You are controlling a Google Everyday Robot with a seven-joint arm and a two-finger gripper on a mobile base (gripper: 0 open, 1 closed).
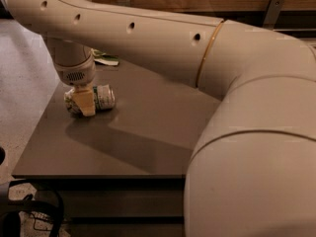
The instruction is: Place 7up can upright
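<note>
The 7up can [103, 97] lies on its side on the table [148, 137], not upright. From where I watch through the single camera view, it sits toward 9 o'clock on the tabletop, close to the left edge and well back from the front edge. Its long axis runs roughly from 9 to 3 o'clock, and green and white print shows on the part I can see.

The gripper [83, 105] is down at the can, hanging from the wrist directly above it at 12 o'clock. Its tan lower part crosses in front of the can's left half and reaches down to the tabletop or very near it. It looks to be touching the can, but the gripper body covers the contact. I cannot tell how wide the gripper stands, nor whether it actually has hold of the can. The can's right half, toward 3 o'clock, and a bit of its left end show clear of it.

The arm [148, 33] sweeps across the view from the big cream shoulder at 4 o'clock up to the wrist at 10 o'clock, casting a dark shadow over the table's middle.

Behind the wrist, at about 11 o'clock on the table's far edge, I can see part of a green chip bag [106, 59], well apart from the can. Pale floor [19, 73] shows beyond the table at 9 o'clock.
</note>
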